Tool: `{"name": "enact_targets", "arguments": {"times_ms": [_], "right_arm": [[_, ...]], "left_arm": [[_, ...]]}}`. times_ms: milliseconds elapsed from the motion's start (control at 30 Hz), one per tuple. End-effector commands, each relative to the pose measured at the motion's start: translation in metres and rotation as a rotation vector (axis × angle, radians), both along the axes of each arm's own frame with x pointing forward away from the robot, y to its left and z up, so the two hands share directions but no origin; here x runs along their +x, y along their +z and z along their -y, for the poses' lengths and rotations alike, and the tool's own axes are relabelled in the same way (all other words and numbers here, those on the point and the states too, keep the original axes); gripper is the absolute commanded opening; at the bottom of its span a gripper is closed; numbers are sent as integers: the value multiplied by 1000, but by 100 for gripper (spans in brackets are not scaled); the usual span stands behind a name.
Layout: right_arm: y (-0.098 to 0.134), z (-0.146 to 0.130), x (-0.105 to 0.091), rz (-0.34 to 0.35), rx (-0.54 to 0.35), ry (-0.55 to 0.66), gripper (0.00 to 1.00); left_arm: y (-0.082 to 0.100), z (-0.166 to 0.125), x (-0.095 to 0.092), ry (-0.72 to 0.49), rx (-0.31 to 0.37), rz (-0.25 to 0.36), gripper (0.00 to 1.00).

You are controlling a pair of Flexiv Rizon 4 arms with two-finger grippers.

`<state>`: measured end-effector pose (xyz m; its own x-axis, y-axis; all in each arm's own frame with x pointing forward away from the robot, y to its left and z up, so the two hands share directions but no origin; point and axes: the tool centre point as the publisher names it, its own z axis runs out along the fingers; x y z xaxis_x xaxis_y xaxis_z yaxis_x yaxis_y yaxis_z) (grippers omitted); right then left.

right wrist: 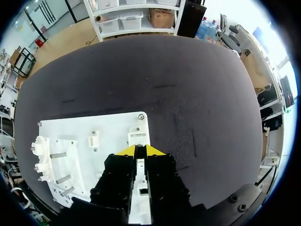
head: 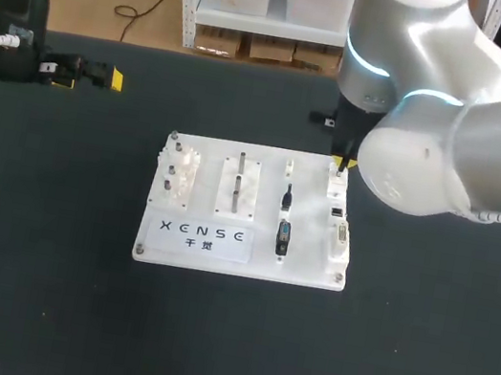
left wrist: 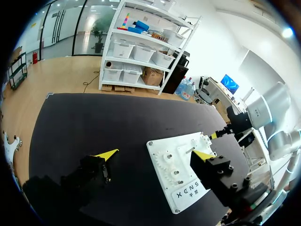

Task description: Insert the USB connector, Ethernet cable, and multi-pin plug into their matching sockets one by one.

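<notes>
Your right gripper has its fingers pinched on one small dark plug, their two yellow tips touching it from either side. In the head view you see that gripper low over the far right corner of the white board, at the far end of the sockets. I count three sockets there, set in one column along the board's right edge; from the right wrist view the white strip that carries them runs under the fingers.

Two more plugs sit on the board just left of that column: one slim black plug and, nearer you, one thicker black plug. Neither touches a gripper. Further left stands one white middle block carrying three upright metal pegs, and beyond it one white gear fixture at the board's left edge.

The one board lies flat near the middle of the black desk. Your right arm comes in from the right and covers the desk's far right part.

Your left gripper hangs well apart from the board, over the desk's far left. From its own wrist view, the left gripper has its two fingers spread wide with nothing between them, and the board's corner lies ahead of it.
</notes>
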<state>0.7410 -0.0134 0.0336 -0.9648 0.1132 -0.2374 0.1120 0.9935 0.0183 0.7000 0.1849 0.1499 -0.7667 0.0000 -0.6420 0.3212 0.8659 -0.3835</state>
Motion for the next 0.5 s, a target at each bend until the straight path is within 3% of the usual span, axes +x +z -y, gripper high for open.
{"name": "enact_targets", "arguments": {"times_ms": [33, 500], "right_arm": [[-2, 2, 0, 4, -4, -6, 0], [-18, 0, 0, -31, -18, -31, 0]], "left_arm": [[0, 0, 0, 0, 0, 0, 100], [0, 0, 0, 0, 0, 0, 100]]}}
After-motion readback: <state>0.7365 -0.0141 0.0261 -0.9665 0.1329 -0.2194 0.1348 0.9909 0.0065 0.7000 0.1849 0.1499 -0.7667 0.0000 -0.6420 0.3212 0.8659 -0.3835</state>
